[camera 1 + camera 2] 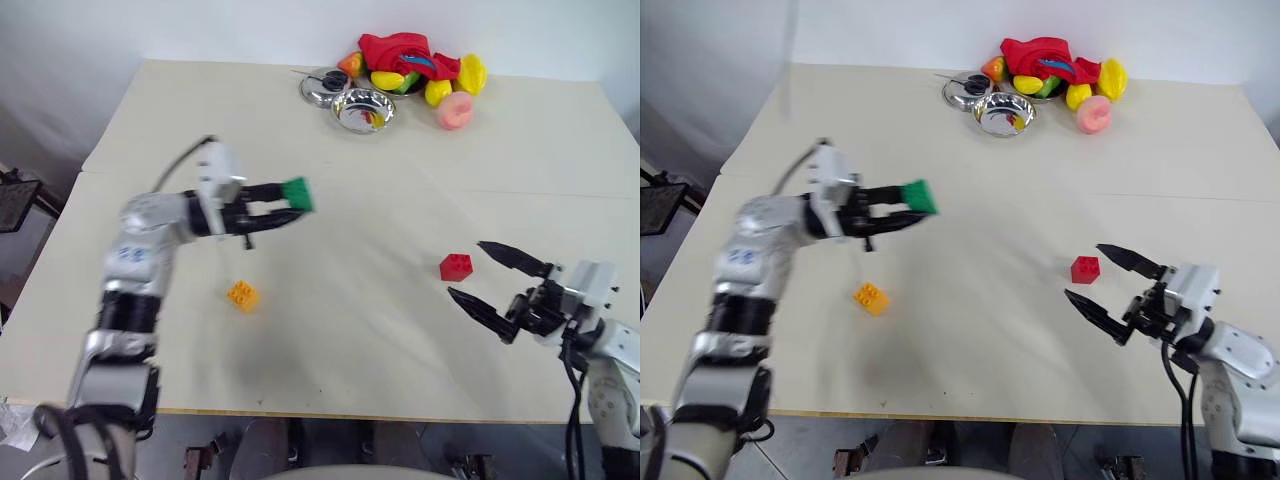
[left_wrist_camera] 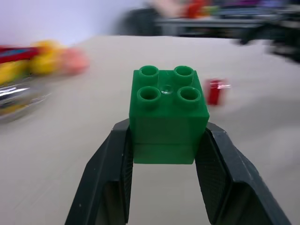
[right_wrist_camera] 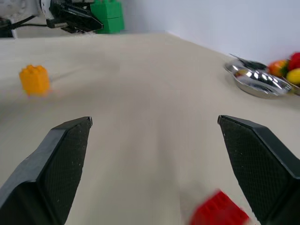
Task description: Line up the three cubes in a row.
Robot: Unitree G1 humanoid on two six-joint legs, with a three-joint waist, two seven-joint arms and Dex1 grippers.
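green cube [image 2: 168, 112]: your left gripper [image 1: 290, 205] clamps it, raised above the table [image 1: 350, 330].
red cube [image 1: 456, 266]: just beside your right gripper [image 1: 482, 272], fingers spread.
orange-yellow cube [image 1: 242, 295]: on the table below your left gripper.

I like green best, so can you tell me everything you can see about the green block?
The green cube is a small, shiny plastic building block with four round hollow studs on top and a seam around its middle. It sits upright, off the table, pinched on two opposite sides between the black fingers of the left gripper, which points sideways toward the robot's right. Nothing else touches it. The orange-yellow cube lies on the table below it, and the red cube farther off.
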